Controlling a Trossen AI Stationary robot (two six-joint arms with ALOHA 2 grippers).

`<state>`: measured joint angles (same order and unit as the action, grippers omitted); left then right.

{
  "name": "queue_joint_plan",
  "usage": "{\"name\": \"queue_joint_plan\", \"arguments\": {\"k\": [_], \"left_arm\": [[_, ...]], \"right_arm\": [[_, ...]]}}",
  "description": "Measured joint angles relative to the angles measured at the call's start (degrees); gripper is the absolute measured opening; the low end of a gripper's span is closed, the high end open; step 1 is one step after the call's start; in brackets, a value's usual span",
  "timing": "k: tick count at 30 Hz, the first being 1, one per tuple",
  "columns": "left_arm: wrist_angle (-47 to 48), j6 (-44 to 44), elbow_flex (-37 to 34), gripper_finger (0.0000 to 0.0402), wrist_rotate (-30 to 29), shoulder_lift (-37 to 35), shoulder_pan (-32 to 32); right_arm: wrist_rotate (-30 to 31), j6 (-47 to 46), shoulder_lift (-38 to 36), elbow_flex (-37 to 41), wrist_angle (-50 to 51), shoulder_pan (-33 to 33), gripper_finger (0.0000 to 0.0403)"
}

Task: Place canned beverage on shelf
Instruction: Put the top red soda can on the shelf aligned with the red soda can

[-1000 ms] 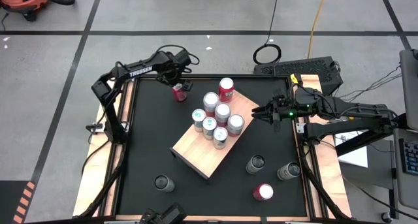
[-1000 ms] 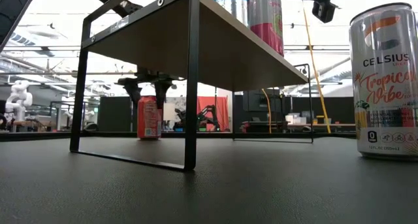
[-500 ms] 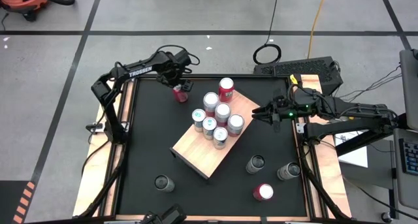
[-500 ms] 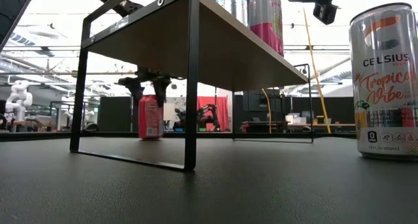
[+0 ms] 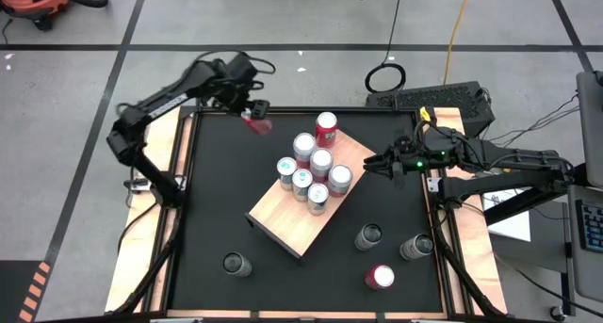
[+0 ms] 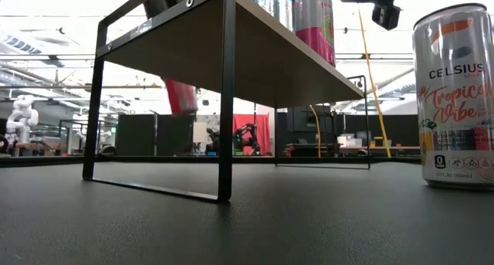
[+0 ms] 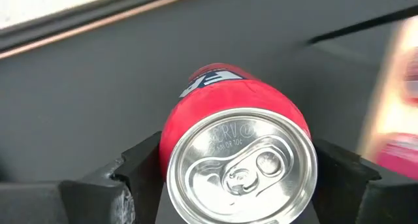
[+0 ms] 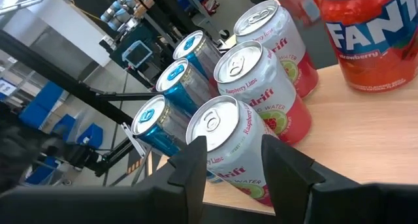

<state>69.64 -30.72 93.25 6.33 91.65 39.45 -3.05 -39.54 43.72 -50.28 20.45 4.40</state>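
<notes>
Shelf (image 5: 283, 213): wooden board mid-table, seven cans crowding its far corner.
Left gripper (image 5: 252, 117): clamped on red can (image 5: 256, 123), lifted over table's far edge.
Right gripper (image 5: 369, 162): empty, part-open beside shelf.
Handling: can rigid, smooth, likely slippery; grip mid-body.

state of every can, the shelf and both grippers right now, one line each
red can: clamped in the left gripper, lifted off the table, tilted
left gripper: shut on the red can, above the table's far left part
shelf: standing on the table, seven cans upright on it
Fanta can: upright at the shelf's far end
four loose cans: upright on the black table
right gripper: waiting beside the shelf, nothing held
</notes>
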Motion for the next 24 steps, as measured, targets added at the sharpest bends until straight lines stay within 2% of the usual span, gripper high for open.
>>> {"name": "queue_joint_plan", "arguments": {"k": [10, 17, 24], "left_arm": [[0.1, -5.97, 8.68, 0.0285, 0.46, -7.76, -5.87], [-0.83, -0.51, 16.04, 0.0285, 1.09, -8.36, -14.33], [-12.31, 10.73, 18.23, 0.0285, 1.09, -8.36, -22.62]], "right_arm": [[-0.89, 4.02, 0.0, 0.0, -0.39, 0.0, 0.0126], [-6.77, 2.44, 0.0, 0.0, -3.87, 0.0, 0.0126], [-10.78, 4.65, 1.14, -5.63, -0.26, -0.01, 0.0126]]}}
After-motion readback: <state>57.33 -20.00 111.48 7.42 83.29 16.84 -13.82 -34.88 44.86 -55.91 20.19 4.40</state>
